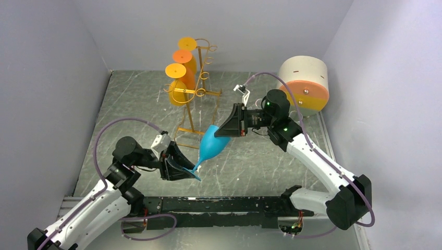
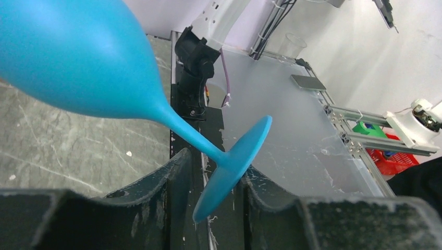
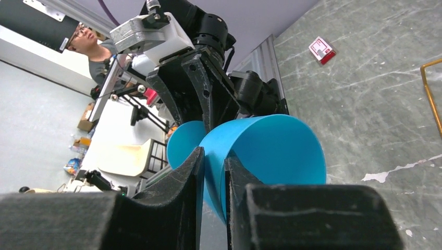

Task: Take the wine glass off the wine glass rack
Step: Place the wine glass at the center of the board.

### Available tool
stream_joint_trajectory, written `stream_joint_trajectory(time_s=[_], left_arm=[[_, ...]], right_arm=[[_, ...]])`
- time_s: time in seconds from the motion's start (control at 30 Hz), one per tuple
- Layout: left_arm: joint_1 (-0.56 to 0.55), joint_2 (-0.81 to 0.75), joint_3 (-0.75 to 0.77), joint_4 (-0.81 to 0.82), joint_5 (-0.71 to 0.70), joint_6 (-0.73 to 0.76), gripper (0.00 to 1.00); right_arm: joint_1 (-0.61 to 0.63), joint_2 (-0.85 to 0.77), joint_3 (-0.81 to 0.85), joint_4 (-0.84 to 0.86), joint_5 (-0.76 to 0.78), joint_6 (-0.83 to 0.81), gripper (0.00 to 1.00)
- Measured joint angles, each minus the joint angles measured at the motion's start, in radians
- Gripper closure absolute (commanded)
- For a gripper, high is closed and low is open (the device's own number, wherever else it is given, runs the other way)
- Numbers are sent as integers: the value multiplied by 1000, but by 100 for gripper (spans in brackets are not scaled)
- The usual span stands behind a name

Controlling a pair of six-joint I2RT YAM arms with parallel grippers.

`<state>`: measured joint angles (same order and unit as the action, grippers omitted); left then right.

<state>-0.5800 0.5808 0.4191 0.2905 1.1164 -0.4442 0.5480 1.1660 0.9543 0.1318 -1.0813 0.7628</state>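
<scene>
The right hand [image 3: 213, 161] is closed on the blue wine glass [image 1: 212, 143]. Its two dark fingers pinch one wall of the bowl [image 3: 271, 151] at the rim, one finger inside the mouth and one outside.

The left hand [image 2: 215, 174] is partly open. The round foot [image 2: 232, 166] of the glass stands edge-on in the gap between its fingers, and bare space shows on both sides, so it looks more like a loose cradle than a grip.

The glass hangs in the air between the two hands, above the grey marbled counter [image 1: 250, 161] and touching nothing else. Seen from above, its long axis runs on a slant. The foot is low and near, at the left hand; the thin stem [image 2: 187, 130] rises from there, and the bowl opens up and away toward the right hand.

The glass is already off the wine glass rack [image 1: 194, 99]. That gold wire stand is behind it and slightly to its left, and seen from above, the stand's wire base lies just beside the bowl. Three orange and yellow glasses [image 1: 180, 70] hang upside down from its hooks. A white and orange drum [image 1: 305, 83] sits at the far right corner.

By my reading, the right hand alone carries the weight. The next move depends on the left hand backing away along the slant without knocking the foot, since a pinch on one thin wall could let the glass swing.
</scene>
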Motion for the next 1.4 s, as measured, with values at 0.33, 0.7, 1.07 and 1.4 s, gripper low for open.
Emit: stream_joint_trajectory(time_s=[0.33,0.7,1.07,1.4], left_arm=[[-10,-6,59,-167,-27,80,90],[-18,5,96,-202,-8,122,75],[-6,-23,97,-364,-181,154,33],[-5,-97,146,-488,-353,184,0]], right_arm=[[-6,-5,-3,-24,23,-15,66],[-11,-21,-16,-8,4,-6,96],[5,-88,33,-126,16,-63,100],[16,-141,31,-329,266,-199,100]])
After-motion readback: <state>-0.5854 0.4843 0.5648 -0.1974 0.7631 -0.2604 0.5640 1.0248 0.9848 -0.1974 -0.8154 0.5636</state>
